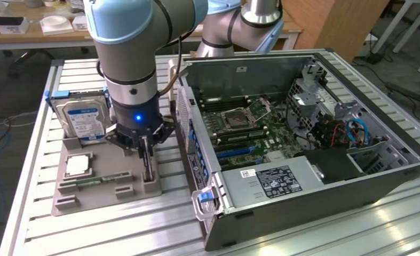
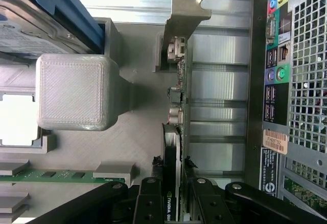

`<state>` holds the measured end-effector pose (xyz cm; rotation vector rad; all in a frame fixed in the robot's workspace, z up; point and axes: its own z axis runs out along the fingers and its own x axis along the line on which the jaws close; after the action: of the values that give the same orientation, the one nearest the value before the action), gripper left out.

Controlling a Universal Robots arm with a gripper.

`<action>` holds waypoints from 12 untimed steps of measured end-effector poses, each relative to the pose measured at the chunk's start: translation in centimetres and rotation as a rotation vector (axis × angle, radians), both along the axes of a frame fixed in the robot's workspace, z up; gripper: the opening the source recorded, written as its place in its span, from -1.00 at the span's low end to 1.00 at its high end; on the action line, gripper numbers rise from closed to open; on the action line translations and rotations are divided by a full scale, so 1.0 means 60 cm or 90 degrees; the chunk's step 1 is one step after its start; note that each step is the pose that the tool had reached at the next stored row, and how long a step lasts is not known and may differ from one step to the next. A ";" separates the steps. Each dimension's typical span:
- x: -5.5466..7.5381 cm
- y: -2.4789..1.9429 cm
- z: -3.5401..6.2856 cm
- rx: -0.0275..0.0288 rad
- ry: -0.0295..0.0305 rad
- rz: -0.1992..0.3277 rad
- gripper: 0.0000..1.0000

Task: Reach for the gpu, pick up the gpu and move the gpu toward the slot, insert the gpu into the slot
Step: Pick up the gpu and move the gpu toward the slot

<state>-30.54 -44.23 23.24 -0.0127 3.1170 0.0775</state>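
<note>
The gpu point(image 1: 148, 166) stands on edge in a holder on the grey tray point(image 1: 96, 200), to the exterior view's left of the open computer case point(image 1: 380, 176). My gripper point(image 1: 145, 149) is lowered straight over it. In the wrist view the gpu point(image 2: 177, 96) runs edge-on away from the camera to its silver end bracket point(image 2: 186, 9). The gripper point(image 2: 172, 164) is shut on the card's near end, with a black finger pressed against each face. Blue expansion slots point(image 1: 232, 152) show on the motherboard inside the case.
On the tray sit a hard drive with a blue label point(image 1: 85, 120), a processor point(image 1: 78, 165) and a green memory stick point(image 1: 99, 180). A grey printed post point(image 2: 74, 91) rises beside the card. The case's rear port panel point(image 2: 276, 81) is close alongside. The slatted metal table point(image 1: 124, 234) lies underneath.
</note>
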 end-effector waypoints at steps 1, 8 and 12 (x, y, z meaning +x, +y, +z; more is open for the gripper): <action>0.000 0.0000 0.002 0.0000 0.0000 0.000 -0.48; 0.000 -0.0002 0.034 0.0000 0.0002 0.000 -0.48; 0.000 -0.0001 0.064 -0.0001 0.0002 0.000 -0.48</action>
<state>-30.54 -44.24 27.08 -0.0125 3.1174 0.0773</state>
